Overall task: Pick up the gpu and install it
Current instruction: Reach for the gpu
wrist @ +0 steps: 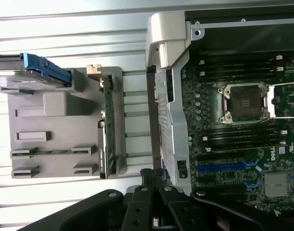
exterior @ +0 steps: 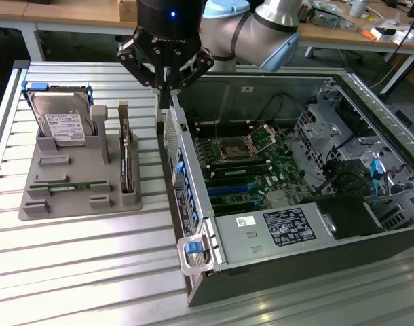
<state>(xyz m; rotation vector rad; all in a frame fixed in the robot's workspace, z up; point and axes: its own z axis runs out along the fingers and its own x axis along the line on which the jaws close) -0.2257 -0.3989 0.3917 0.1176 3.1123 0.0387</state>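
Observation:
The gpu stands on edge in the right-hand slot of a grey holder, its silver bracket on top and dark board below. In the wrist view the gpu appears as a thin green-edged strip in the holder. My gripper hangs above the open computer case's rear wall, to the exterior view's right of the gpu and higher than it. Its black fingers are pressed together with nothing between them. The gripper is shut and touches nothing.
A silver hard drive with blue rails stands at the holder's back, and a green memory stick lies in its front slot. The open case shows the motherboard with blue expansion slots and the CPU socket. Everything rests on a slatted metal table.

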